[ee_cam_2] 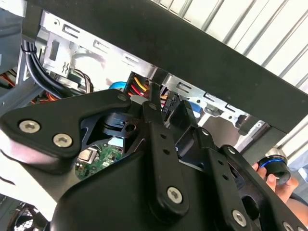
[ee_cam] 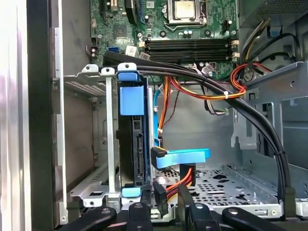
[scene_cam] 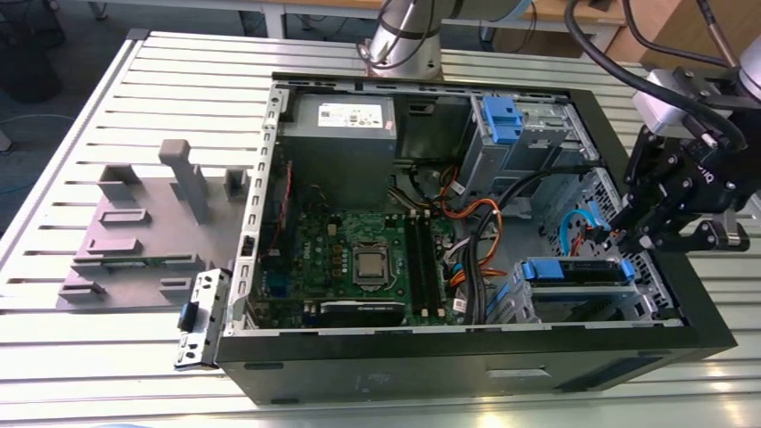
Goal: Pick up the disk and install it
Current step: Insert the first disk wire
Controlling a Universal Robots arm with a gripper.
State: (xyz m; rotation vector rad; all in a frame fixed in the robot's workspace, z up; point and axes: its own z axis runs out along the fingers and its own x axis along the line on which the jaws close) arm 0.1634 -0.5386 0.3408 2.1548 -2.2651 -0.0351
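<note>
The disk point(scene_cam: 576, 270) sits edge-up in the lower drive cage of the open computer case point(scene_cam: 256, 223), its blue frame showing at the end. In the first wrist view the disk point(ee_cam: 136, 149) stands in the metal cage with the blue frame point(ee_cam: 131, 100) on its upper end. My gripper point(scene_cam: 621, 239) hangs just over the cage end nearest the exterior view's right, part open with nothing between its fingers. In the second wrist view the gripper point(ee_cam_2: 164, 97) points at the case wall and coloured wires. In the first wrist view the gripper point(ee_cam: 166, 208) is beside the disk's near end.
Black cables point(ee_cam: 250, 108) and orange-red wires point(ee_cam: 202, 94) cross the case beside the cage. A blue flat cable point(ee_cam: 185, 157) lies next to the disk. A grey fixture point(scene_cam: 143, 227) stands on the slatted table. A hand point(ee_cam_2: 279, 180) holds a blue-ringed part outside the case.
</note>
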